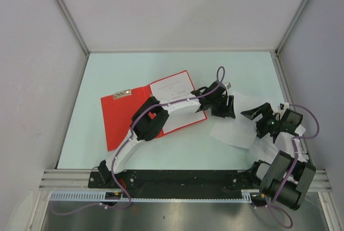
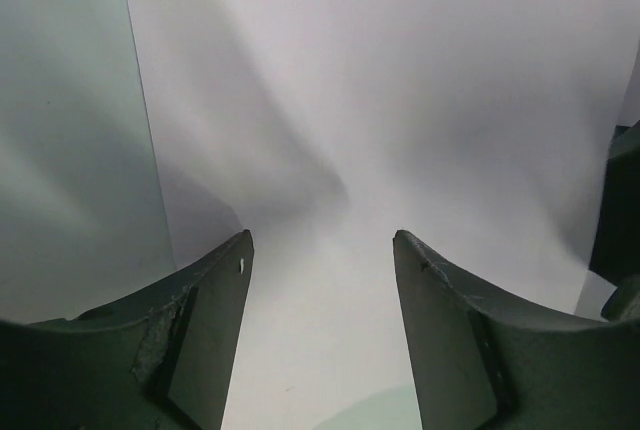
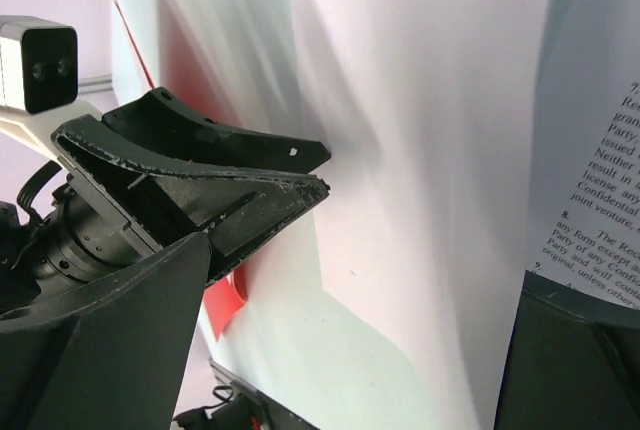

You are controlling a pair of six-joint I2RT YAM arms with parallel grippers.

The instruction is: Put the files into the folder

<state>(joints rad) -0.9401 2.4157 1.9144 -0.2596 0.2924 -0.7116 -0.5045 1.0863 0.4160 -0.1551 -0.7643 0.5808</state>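
Altogether one red folder (image 1: 121, 119), at least three files (image 1: 231, 133).

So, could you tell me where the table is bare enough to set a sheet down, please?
Bare table runs along the back wall, beyond the red folder. A smaller patch lies at the front, between folder and loose sheets. Right of centre is crowded: both arms' jaws hang there with those sheets.

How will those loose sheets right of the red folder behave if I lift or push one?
Probably floppy: the loose sheets show waves in the right wrist view, so a lifted edge should droop. They lie thin on the table, so a push may buckle them. They overlap, so neighbours may drag along.
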